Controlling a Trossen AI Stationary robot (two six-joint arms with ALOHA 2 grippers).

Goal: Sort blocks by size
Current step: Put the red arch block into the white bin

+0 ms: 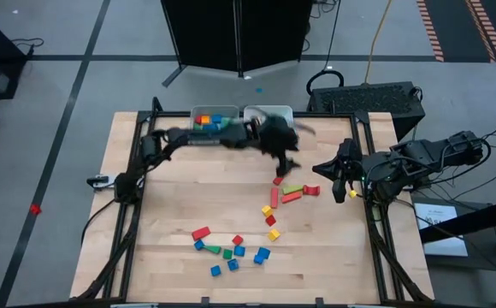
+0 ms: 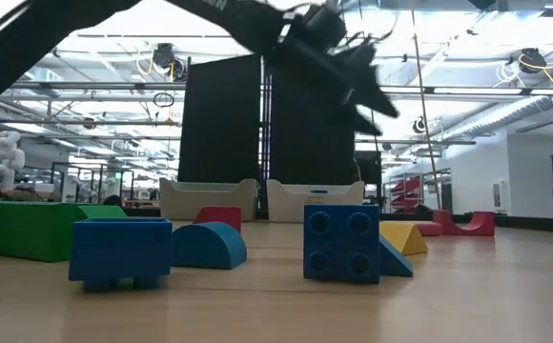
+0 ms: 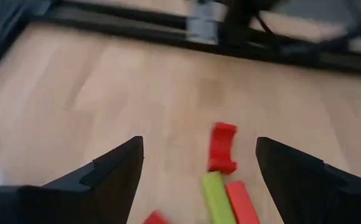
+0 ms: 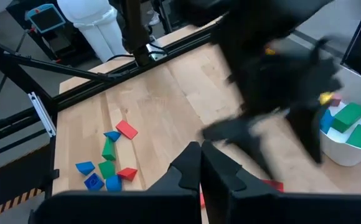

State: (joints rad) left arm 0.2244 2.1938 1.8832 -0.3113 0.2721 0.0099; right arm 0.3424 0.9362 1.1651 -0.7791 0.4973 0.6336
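Left gripper (image 1: pixel 284 152): jaws spread, empty, above the blocks (image 1: pixel 292 193) at table's three o'clock (others lie at six). Step: reaching for a pick. Next: descend, centre one bar. Right gripper (image 1: pixel 327 168): clenched, waiting, three o'clock edge.

Small coloured plastic toy blocks (image 1: pixel 231 250): a loose cluster of blue, green and red pieces lies well apart from the left claw (image 1: pixel 287 161); red, green and yellow bars (image 1: pixel 292 193) lie near it, just below its open fingers.
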